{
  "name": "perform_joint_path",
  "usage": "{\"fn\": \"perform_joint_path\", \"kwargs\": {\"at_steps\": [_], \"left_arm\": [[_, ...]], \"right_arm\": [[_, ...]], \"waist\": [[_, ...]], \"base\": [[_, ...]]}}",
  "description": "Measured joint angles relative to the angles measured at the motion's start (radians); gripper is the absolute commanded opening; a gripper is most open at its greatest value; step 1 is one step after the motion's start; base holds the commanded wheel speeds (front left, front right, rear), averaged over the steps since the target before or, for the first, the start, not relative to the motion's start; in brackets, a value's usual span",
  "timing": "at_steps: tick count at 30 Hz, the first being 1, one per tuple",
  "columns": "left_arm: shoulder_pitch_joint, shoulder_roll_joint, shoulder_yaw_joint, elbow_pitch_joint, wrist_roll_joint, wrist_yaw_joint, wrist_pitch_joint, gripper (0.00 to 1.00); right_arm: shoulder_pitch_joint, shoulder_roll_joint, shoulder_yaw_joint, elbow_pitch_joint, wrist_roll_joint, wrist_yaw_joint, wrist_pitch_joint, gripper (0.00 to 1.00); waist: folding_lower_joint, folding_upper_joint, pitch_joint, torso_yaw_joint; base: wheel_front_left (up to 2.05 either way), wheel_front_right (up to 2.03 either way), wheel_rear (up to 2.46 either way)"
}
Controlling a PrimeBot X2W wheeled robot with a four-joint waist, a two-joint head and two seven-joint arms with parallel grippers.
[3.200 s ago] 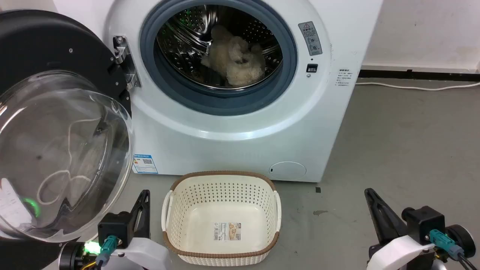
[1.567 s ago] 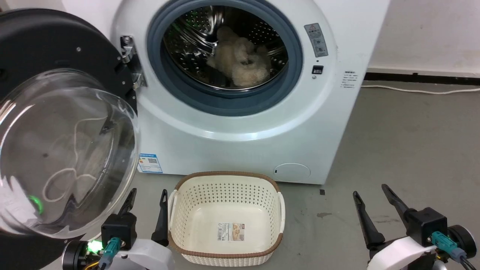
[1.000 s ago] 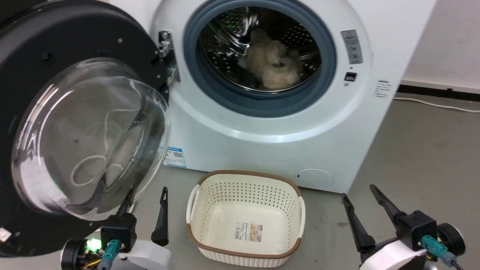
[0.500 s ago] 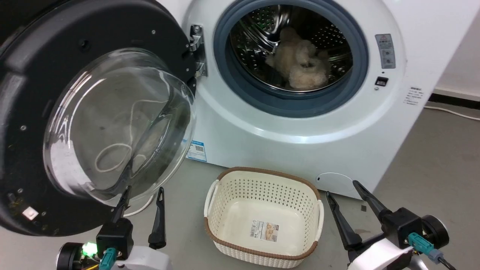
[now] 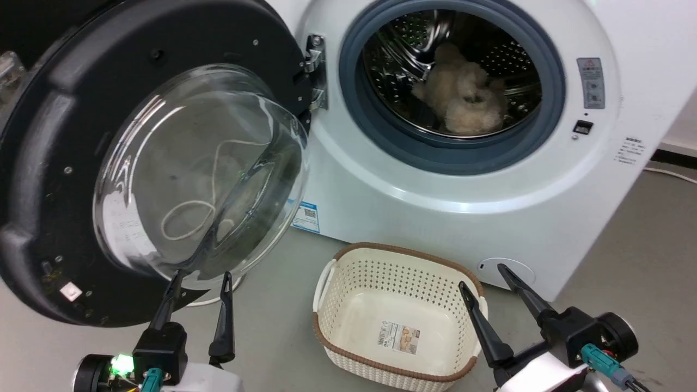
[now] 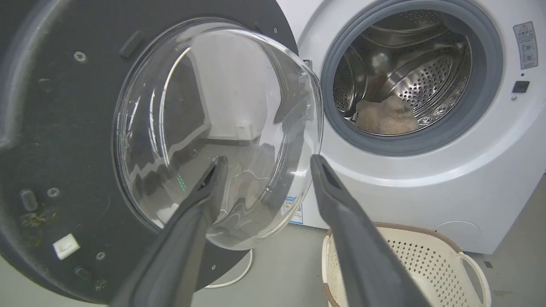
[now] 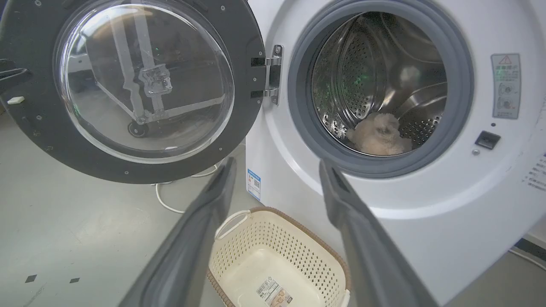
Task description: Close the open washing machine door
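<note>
Left hand, near left: two long, dark, tapered fingers set apart, nothing between them, tips just under the low edge of the glass bowl. Whether they touch it, cannot tell. Green light glows on its wrist.

Right hand, near right: same dark pointed fingers, spread, empty, tips over the right rim of the basket and in front of the machine's lower panel.

Basket sits on the grey matte floor between the two hands. It is cream plastic, rounded-rectangular, with perforated walls, a brown woven-look rim and a paper sticker on its bottom. Otherwise empty.

Thin white cable curls on the floor under the door.

The washing machine door is swung wide open to the left, inner face toward the camera. It has a wide black round rim with small screws and a bulging clear bowl centre full of reflections. A metal hinge ties it to the left side of the opening.

The washing machine is a white, smooth box beyond the basket, with a blue label low left and a round cap low right. A grey rubber ring frames the round opening. The steel drum is shiny and perforated. A fluffy beige lump lies inside. Grey warning sticker and small dark latch slot are right of the opening.
</note>
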Motion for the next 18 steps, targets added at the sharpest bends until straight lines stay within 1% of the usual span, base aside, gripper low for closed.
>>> {"fn": "perform_joint_path", "kwargs": {"at_steps": [8,18], "left_arm": [[0.007,0.004,-0.002,-0.011,-0.002,0.016,-0.016,1.00],[0.021,0.007,0.000,-0.019,-0.011,0.026,-0.036,1.00]], "right_arm": [[0.000,-0.006,0.024,0.002,0.013,0.000,-0.012,1.00],[0.000,-0.017,0.056,0.008,0.026,0.000,-0.036,1.00]], "waist": [[0.0000,0.0000,0.003,0.035],[0.0000,0.0000,0.006,0.079]], "base": [[0.00,0.00,0.00],[0.00,0.00,0.00]]}}
